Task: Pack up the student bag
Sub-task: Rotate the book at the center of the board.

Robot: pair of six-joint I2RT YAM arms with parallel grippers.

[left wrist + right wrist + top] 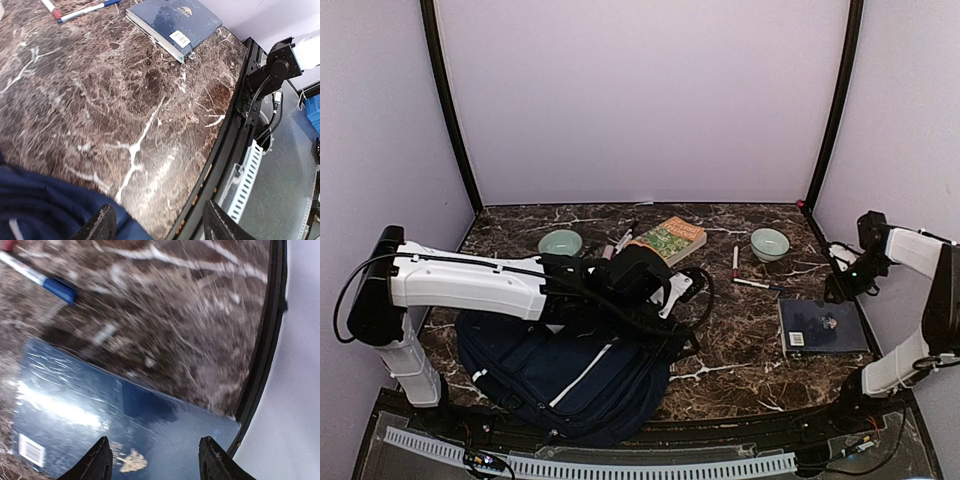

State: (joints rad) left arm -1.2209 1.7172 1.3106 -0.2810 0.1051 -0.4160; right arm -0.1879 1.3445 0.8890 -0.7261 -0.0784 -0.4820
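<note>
The navy student bag (560, 375) with white stripes lies at the near left of the marble table. My left gripper (682, 290) hangs over the bag's upper right edge. In the left wrist view the left gripper (160, 222) is open and empty, with blue bag fabric (45, 205) under its left finger. My right gripper (842, 287) hovers at the far right, open and empty, just above a dark blue book (822, 326). The right wrist view shows the right gripper (155, 460) with its jaws apart over that book (125, 425).
Two pale green bowls (560, 243) (769, 243), a green and orange book (670, 238) and pens (735, 262) (757, 284) lie at the back. The dark blue book (175, 22) and pens (85, 10) show in the left wrist view. The table's black front rim (220, 150) is close.
</note>
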